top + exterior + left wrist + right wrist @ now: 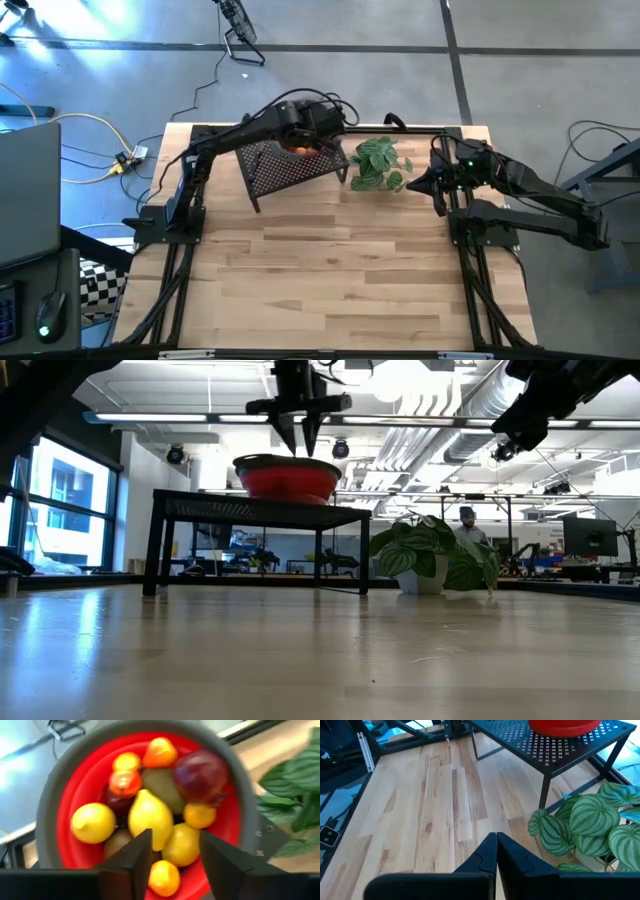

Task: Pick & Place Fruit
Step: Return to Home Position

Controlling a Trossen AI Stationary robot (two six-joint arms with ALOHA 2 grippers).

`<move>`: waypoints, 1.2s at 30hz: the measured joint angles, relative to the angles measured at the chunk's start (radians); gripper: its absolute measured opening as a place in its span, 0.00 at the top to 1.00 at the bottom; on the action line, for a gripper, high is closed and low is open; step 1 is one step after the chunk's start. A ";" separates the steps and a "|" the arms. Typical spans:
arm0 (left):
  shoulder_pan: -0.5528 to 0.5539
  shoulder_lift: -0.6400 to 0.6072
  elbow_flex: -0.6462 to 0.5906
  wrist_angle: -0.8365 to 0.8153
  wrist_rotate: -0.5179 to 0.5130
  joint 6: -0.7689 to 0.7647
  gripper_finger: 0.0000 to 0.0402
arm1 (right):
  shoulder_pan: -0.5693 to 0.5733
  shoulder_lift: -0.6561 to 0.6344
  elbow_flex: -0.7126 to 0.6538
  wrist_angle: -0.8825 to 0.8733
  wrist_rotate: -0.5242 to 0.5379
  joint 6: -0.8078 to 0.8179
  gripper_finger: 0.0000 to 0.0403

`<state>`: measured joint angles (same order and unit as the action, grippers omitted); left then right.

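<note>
Table [330,280]: pale wood boards. No piece of fruit shows on them in any view.

Shelf [290,170]: black perforated metal on four legs, at the far side of the table, left of the plant [378,163].

Red basket [285,480]: sits on the shelf top and has a grey rim. All the fruit [149,815] you can see is heaped inside it.

Left gripper [175,840]: hangs straight above the basket. Its fingers are parted and hold nothing.

Right gripper [496,836]: off at the table's right side, beyond the plant. Its fingers are pressed together and hold nothing.

Handling, should you need to lift a piece:
- They look like moulded toy fruit, so probably light, rigid and glossy. Expect them to slip rather than bruise.
- The dark red one [200,775] is the biggest. You would need a wide opening, closed across its middle.
- The yellow lemon [93,822] and the pear-shaped yellow piece at the centre are best taken across the belly, not the tapered end.
- The small orange balls [164,877] need a narrow, centred pinch, or they will squirt out sideways.
- The heap is loose (pieces rest on one another), so pulling one may set its neighbours rolling. The top layer is the safer pick.

Writing: no brand, label or lettering can be read on the basket, shelf or fruit.
</note>
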<state>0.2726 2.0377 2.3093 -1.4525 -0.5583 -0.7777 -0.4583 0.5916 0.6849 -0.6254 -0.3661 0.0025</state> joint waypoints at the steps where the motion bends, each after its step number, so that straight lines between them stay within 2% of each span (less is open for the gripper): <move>1: -0.007 0.000 0.000 0.012 -0.002 0.018 0.63 | 0.000 -0.005 0.000 0.000 0.000 0.000 0.99; 10: -0.089 0.000 0.000 0.075 -0.010 0.119 0.93 | 0.000 -0.046 0.000 -0.008 0.000 0.001 0.99; 13: -0.123 0.000 0.000 0.090 -0.011 0.130 0.99 | 0.000 -0.049 0.000 -0.016 0.000 0.001 0.99; 19: -0.188 0.000 0.000 0.153 0.005 0.215 0.99 | 0.000 -0.050 0.000 -0.015 0.000 0.001 0.99; 26: -0.251 0.000 0.000 0.295 0.208 0.311 0.99 | 0.000 -0.050 0.000 -0.015 0.000 0.000 0.99; 36: -0.305 0.000 0.000 0.401 0.279 0.301 0.99 | 0.000 -0.050 0.000 -0.015 0.000 -0.006 0.99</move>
<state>-0.0325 2.0377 2.3093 -1.0511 -0.2790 -0.4765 -0.4583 0.5419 0.6849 -0.6405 -0.3659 -0.0035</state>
